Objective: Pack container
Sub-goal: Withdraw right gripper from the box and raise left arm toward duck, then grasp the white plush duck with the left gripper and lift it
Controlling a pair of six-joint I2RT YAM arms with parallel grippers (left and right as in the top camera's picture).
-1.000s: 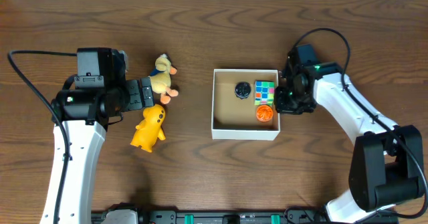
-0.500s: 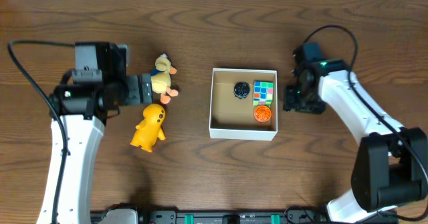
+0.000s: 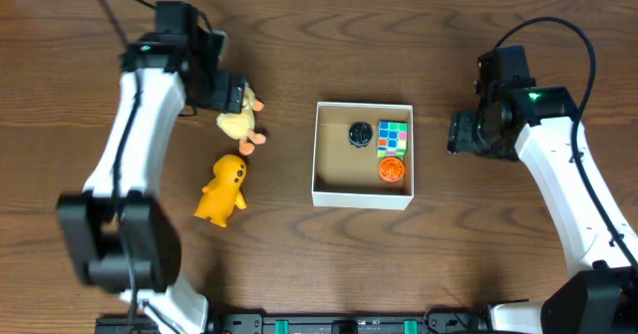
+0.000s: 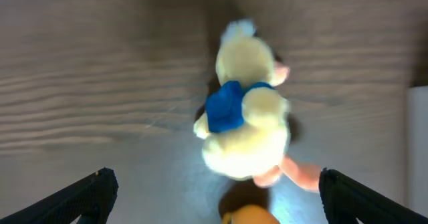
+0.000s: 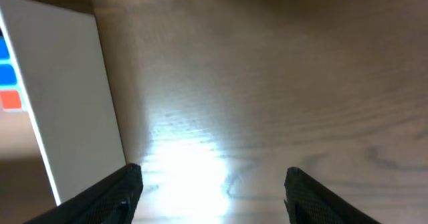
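Top-down overhead, close wrist views, container [image 3: 363, 198] shared

The right claw [image 5: 210, 198] hangs spread wide over bare, glare-lit tabletop [image 5: 281, 83]. Just left of it stands the container [image 5: 73, 97], its white wall showing. Blue and red tiles [image 5: 5, 73] peek inside at the edge.

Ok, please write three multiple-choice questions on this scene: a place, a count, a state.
1. Where does the yellow duck lie? A in the box; B on the table, left of the box; C behind the box.
2. How many things are in the box? A two; B three; C five.
3. How is the left tool? A open above the plush duck; B shut on the plush duck; C shut on nothing.
1 B: it lies on wood beside the white wall. 2 B: black disc, cube, orange ball. 3 A: its fingers stand wide apart.
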